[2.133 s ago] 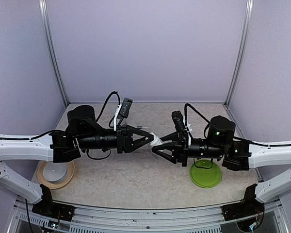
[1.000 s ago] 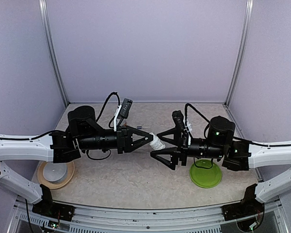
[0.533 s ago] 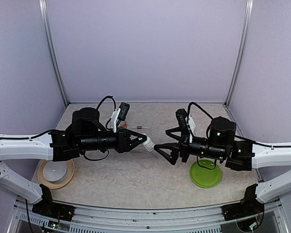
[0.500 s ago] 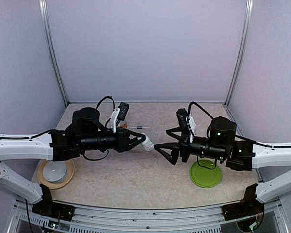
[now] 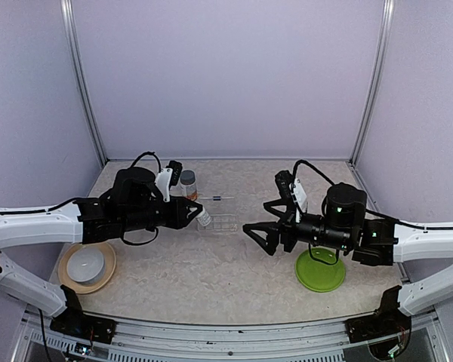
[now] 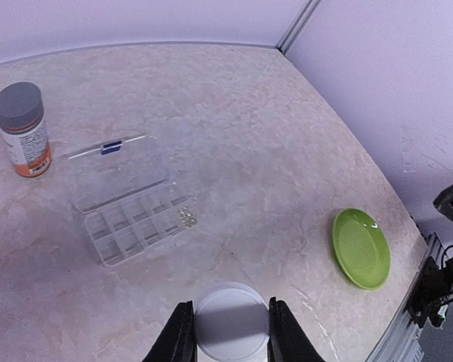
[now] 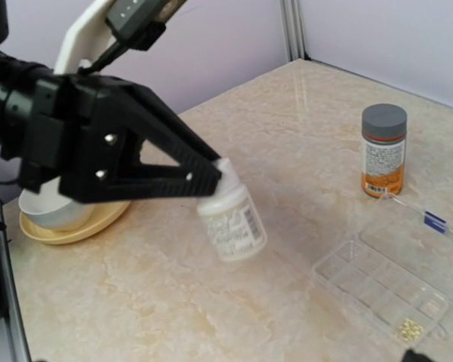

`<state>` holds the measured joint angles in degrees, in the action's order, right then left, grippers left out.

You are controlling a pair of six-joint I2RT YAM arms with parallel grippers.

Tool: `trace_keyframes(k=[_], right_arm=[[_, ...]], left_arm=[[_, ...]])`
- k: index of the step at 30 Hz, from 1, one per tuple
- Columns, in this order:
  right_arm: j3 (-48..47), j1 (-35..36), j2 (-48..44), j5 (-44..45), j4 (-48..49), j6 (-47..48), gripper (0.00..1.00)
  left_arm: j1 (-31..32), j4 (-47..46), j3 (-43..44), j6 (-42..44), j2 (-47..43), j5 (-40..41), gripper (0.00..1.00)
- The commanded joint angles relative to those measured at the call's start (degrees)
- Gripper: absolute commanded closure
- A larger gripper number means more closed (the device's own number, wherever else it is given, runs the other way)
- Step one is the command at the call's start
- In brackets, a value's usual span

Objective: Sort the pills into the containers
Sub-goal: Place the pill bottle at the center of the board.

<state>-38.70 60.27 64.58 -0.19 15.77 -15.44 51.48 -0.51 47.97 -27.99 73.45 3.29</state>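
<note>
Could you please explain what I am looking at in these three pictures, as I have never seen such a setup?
These are two robot arms bolted to a table, each ending in a two-finger gripper. One picture looks down from above and behind them; the other two come from a camera on each wrist. On the table are a bottle with a gray cap, an open clear pill box with a few pills in one compartment, a green plate, and a white bowl on a tan plate. The left gripper is shut on a small vial, held tilted above the table. The right gripper is open and holds nothing.
</note>
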Motion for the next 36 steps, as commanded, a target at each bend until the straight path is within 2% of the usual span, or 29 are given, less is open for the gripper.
trace_keyframes(k=[1, 5, 13, 16, 20, 30, 36], right_arm=[[0.34, -0.57, -1.31, 1.37, -1.26, 0.62, 0.0], [0.46, -0.59, -1.45, 1.35, -1.35, 0.66, 0.0], [1.03, -0.68, -1.45, 1.26, -1.16, 0.27, 0.0], [1.24, -0.68, -1.47, 1.32, -0.93, 0.19, 0.0], [1.57, -0.71, -1.06, 1.22, -0.48, 0.01, 0.0], [2.83, -0.86, -1.47, 1.47, -0.25, -0.2, 0.0], [3.66, -0.81, -2.21, 1.6, -0.11, -0.59, 0.0]], left_arm=[[-2.6, 3.14, -0.25, 0.86, -1.04, 4.94, 0.78], [-4.81, 5.41, -0.15, 1.16, -0.98, 8.56, 0.78], [-9.71, 5.73, -1.33, 2.02, 1.02, 10.63, 0.78], [-11.12, 5.95, -1.31, 2.92, 3.01, 13.55, 0.78], [-13.75, 4.62, -0.68, 3.52, 5.87, 12.93, 0.79], [-16.42, 5.93, 4.97, 6.1, 13.13, 17.13, 0.79], [-20.23, 4.21, 6.25, 6.72, 17.91, 15.75, 0.79]])
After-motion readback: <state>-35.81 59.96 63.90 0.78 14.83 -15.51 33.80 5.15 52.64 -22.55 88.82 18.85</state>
